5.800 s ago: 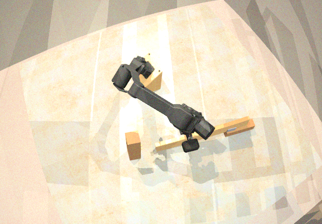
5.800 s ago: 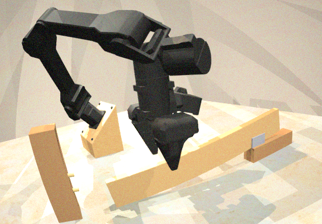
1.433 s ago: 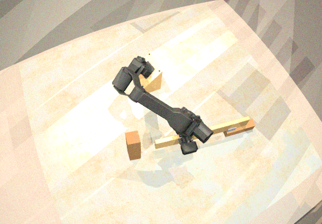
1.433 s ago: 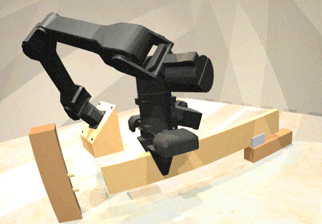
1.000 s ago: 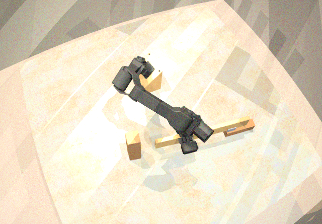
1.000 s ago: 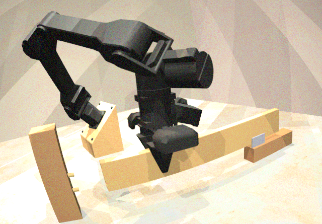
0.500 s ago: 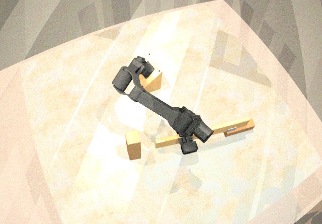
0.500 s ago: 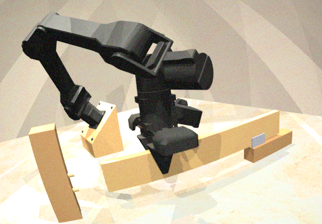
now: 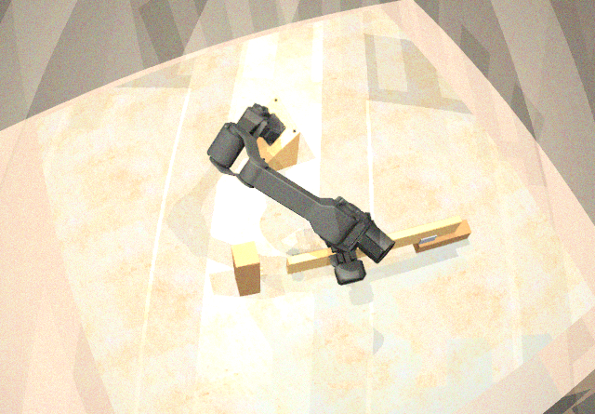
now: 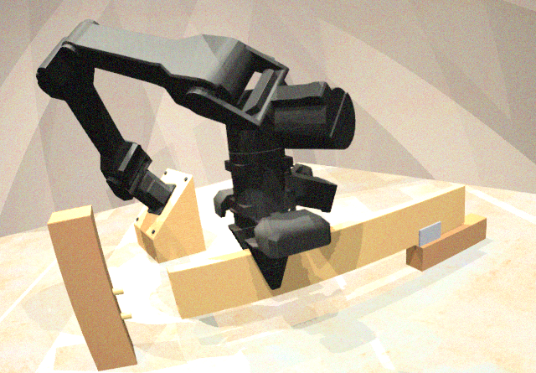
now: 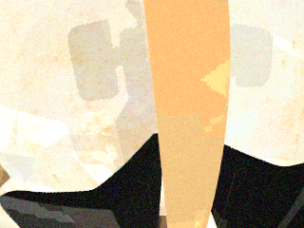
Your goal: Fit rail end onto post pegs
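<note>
The long wooden rail (image 9: 307, 260) (image 10: 380, 230) (image 11: 190, 76) runs from the low footboard block (image 9: 444, 239) (image 10: 450, 239) towards the short post (image 9: 245, 267) (image 10: 86, 282). Its far end sits by the grey bracket (image 9: 428, 239) (image 10: 430, 232). Its near end seems slightly off the table and stands a gap away from the post. The two pegs (image 10: 117, 291) (image 10: 125, 315) stick out of the post, bare, facing the rail's end. My gripper (image 9: 343, 261) (image 10: 272, 273) (image 11: 174, 137) comes down from above and is shut on the rail near its middle, one finger on each side.
The arm's base is mounted on a wooden wedge block (image 9: 288, 152) (image 10: 182, 225) behind the rail. The arm reaches over from there to the rail.
</note>
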`<state>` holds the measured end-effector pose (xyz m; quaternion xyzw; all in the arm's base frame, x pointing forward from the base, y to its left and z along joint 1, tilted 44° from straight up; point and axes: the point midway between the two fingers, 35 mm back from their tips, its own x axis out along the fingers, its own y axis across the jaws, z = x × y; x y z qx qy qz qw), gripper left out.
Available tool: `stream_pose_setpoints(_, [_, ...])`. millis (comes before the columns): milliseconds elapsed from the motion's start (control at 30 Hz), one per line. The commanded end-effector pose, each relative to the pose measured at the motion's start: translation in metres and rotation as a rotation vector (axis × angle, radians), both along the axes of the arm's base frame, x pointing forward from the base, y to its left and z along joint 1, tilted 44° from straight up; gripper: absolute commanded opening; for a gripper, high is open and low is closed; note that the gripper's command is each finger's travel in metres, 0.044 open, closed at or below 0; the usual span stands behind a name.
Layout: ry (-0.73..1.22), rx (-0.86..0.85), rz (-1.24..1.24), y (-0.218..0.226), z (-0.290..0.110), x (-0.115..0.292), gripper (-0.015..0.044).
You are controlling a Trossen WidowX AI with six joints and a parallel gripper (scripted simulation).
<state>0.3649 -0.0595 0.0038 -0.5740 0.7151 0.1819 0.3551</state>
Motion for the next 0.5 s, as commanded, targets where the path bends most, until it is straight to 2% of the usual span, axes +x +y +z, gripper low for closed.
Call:
stream_pose_setpoints(0, [-0.007,0.015,0.009,0.0043,0.0009,0.0015,0.0])
stream_pose_setpoints(467, [-0.007,0.014,0.009,0.0013,0.0022,0.0003,0.0])
